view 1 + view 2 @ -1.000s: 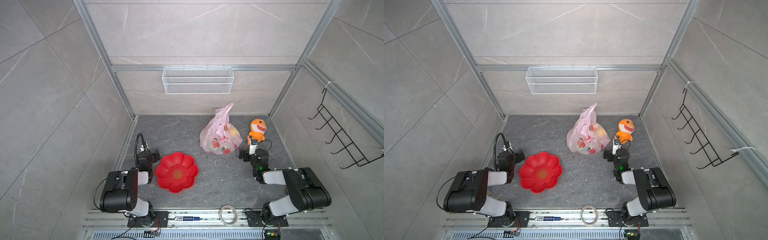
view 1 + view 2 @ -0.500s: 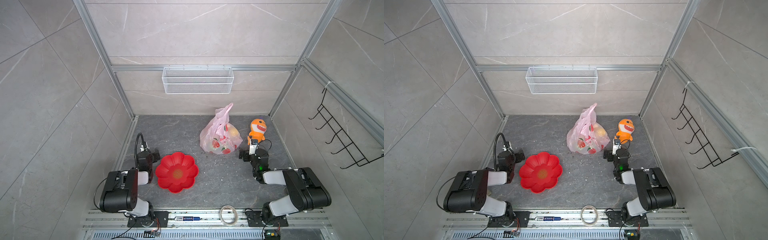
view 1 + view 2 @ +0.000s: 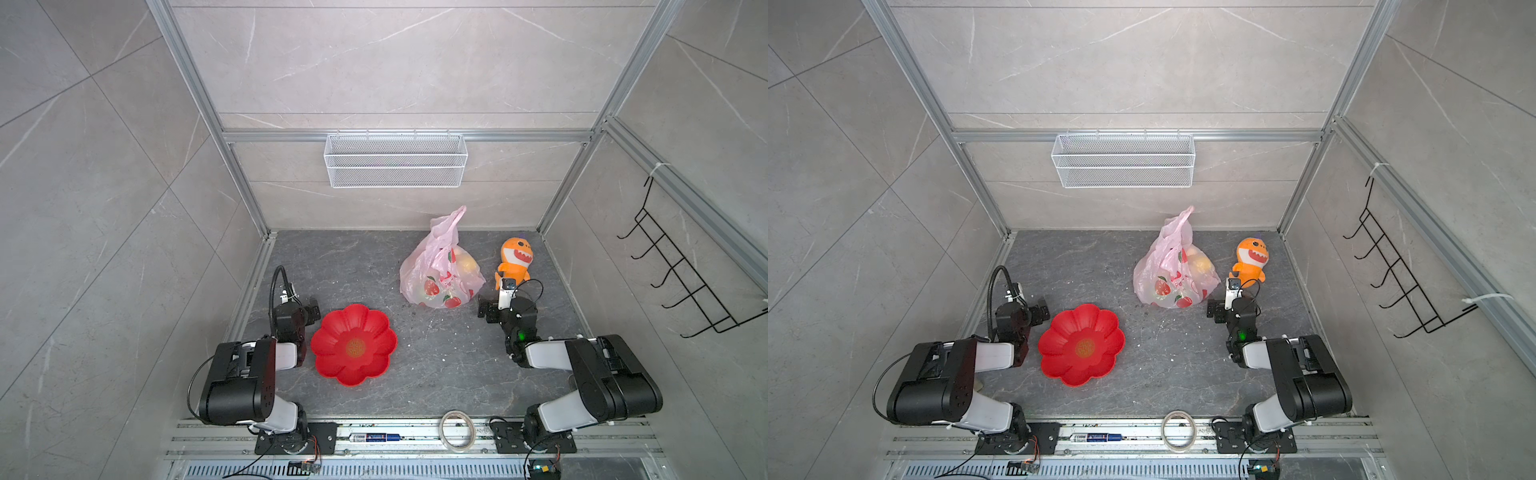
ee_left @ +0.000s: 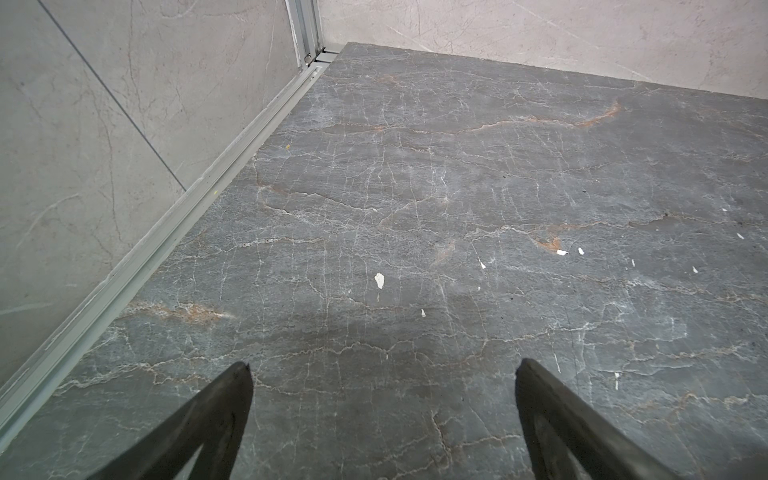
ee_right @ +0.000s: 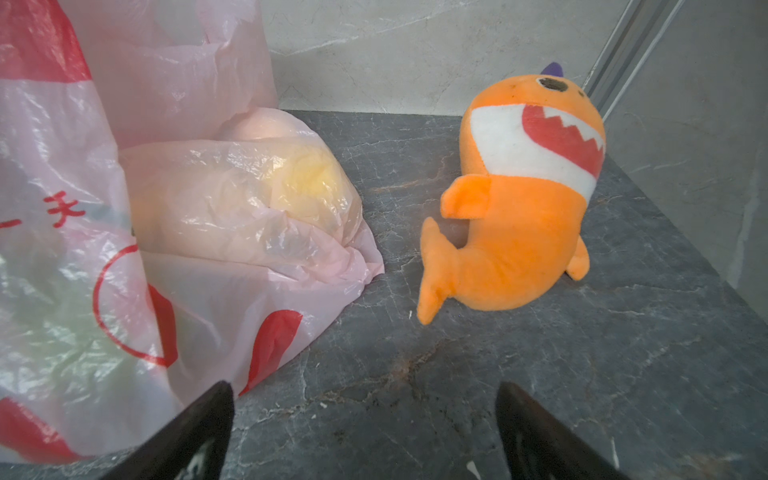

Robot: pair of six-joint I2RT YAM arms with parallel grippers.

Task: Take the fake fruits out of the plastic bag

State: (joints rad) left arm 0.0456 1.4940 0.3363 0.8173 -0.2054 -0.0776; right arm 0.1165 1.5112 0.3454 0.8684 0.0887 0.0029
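The pink translucent plastic bag (image 3: 438, 276) (image 3: 1171, 280) stands at the back right of the grey floor, its handles pointing up and its mouth gathered. The fake fruits lie inside it: a yellow one (image 5: 307, 178) and a peach one (image 5: 262, 124) show through the film, and a pale rounded one (image 3: 466, 262) shows in a top view. The rest are blurred by the plastic. My right gripper (image 3: 498, 309) (image 5: 363, 388) is open, low on the floor just right of the bag, with nothing between its fingers. My left gripper (image 3: 305, 311) (image 4: 382, 370) is open over bare floor by the left wall.
A red flower-shaped dish (image 3: 353, 345) lies beside the left arm. An orange plush shark (image 3: 514, 259) (image 5: 511, 232) sits right of the bag, just beyond the right gripper. A white wire basket (image 3: 395, 160) hangs on the back wall. A tape roll (image 3: 458, 430) lies on the front rail.
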